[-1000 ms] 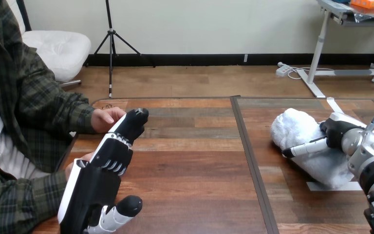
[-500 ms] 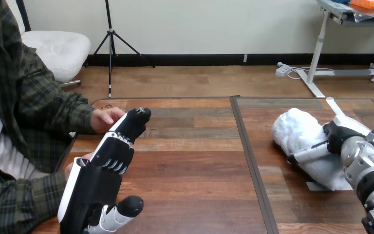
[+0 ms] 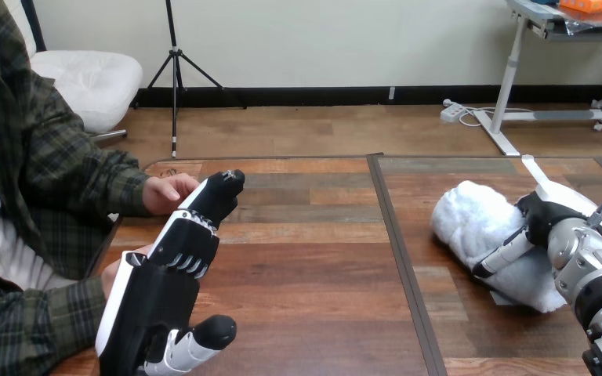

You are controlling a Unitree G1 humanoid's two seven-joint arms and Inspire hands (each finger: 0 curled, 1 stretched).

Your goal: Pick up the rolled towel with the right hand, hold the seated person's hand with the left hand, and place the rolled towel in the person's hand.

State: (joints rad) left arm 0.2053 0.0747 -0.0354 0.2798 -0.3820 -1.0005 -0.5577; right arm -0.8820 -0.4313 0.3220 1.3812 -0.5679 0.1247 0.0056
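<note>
The rolled towel lay on the table, gripped by my right hand, while my left hand, fingers straight, was just beside the person's hand.

On the wooden tabletop, the right hand clasps the fluffy white rolled towel at the view's right, one digit curled across the towel's near side. The left hand stretches forward with straight fingers, its fingertips just beside the person's hand at the tabletop's left edge.
</note>
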